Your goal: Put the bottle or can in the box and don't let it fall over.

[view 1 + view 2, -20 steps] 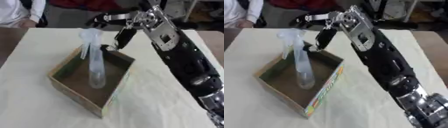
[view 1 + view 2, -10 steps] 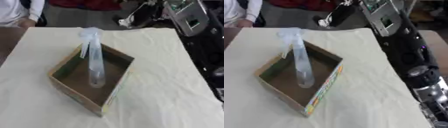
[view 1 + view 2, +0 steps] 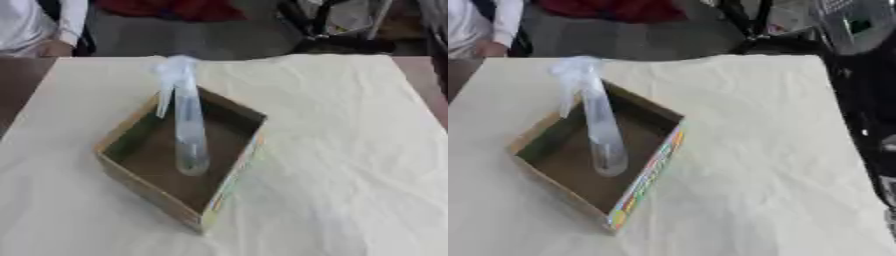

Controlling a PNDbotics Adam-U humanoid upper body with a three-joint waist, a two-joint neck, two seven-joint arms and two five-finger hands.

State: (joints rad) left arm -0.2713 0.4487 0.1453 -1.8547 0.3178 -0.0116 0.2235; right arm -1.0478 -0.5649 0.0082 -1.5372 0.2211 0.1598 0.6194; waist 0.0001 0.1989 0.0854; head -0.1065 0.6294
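Where a second ago the right hand hung over the far rim of the cardboard box (image 3: 144, 186) with its fingers by the bottle's head, that hand is gone from both views, and only the dark bulk of the right arm (image 3: 866, 95) shows along the right edge of the right eye view, cut off by the frame. The clear spray bottle (image 3: 185, 127) stands free inside the box, its base on the brown floor near the middle and its pale trigger head rising above the far rim; it looks slightly tilted, though how far it leans is hard to judge. The box sits on the cream tablecloth (image 3: 341, 150) left of centre, one corner toward the camera. Neither hand shows anywhere, so I cannot tell how the fingers stand. The bottle's contents and any label are too blurred to make out.
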